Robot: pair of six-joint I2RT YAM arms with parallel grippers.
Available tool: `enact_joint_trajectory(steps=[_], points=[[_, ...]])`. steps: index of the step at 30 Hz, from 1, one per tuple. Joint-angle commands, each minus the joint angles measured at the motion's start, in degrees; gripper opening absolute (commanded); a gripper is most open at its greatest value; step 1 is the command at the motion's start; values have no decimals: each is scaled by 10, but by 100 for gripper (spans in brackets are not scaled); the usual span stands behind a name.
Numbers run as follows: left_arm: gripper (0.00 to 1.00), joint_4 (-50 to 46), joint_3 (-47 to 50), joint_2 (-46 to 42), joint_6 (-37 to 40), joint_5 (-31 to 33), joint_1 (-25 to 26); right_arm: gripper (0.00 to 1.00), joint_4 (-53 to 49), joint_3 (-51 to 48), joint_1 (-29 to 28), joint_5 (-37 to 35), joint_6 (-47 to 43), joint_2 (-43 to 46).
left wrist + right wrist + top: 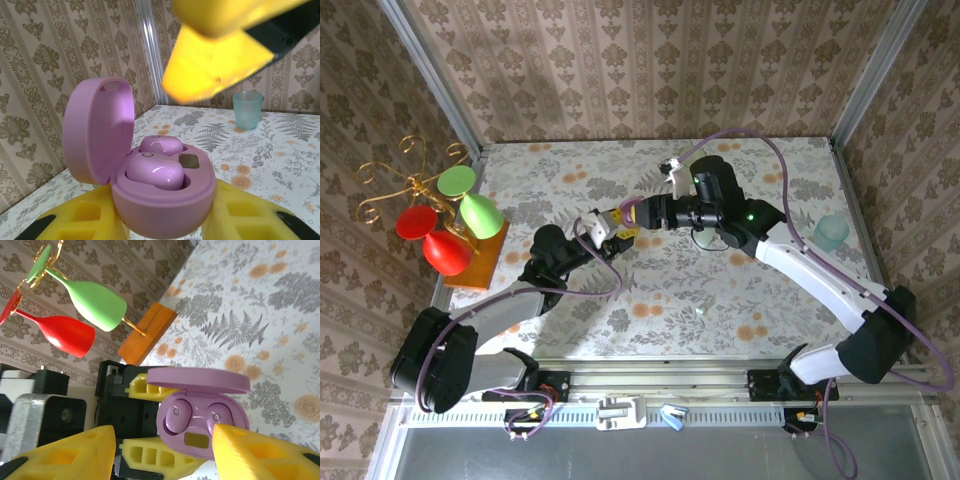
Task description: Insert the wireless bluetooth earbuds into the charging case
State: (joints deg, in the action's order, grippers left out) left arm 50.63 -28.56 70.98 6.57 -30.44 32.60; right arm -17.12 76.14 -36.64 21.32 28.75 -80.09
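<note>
My left gripper [162,222] is shut on the purple charging case [165,210], with a yellow finger on each side of its base. The case lid [97,135] stands open to the left. Two pink-purple wireless bluetooth earbuds lie in its sockets. The near one [155,172] sits a little proud and the far one [161,145] lies lower. My right gripper [162,455] hovers open just above the case [202,422], with nothing between its fingers. One of its fingertips [215,65] hangs over the case. Both grippers meet above the table's middle [620,222].
A teal cup [830,232] stands at the right edge of the flowered tablecloth. A gold stand with red and green glasses [450,225] sits on a wooden base [485,255] at the left. Patterned walls close in the back and sides.
</note>
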Motion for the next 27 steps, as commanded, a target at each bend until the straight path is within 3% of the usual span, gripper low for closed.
enact_joint_trajectory(steps=[1, 14, 27], points=[[24, 25, -3, -3, 11, -28, 3, 54, -11, 9, 0, -42, -22, 38], [25, 26, -17, -4, -6, -86, 2, 44, -118, 110, 11, -52, -64, -61], [25, 49, -27, 8, -28, -48, 2, 41, -103, 31, 12, -33, -63, -1]])
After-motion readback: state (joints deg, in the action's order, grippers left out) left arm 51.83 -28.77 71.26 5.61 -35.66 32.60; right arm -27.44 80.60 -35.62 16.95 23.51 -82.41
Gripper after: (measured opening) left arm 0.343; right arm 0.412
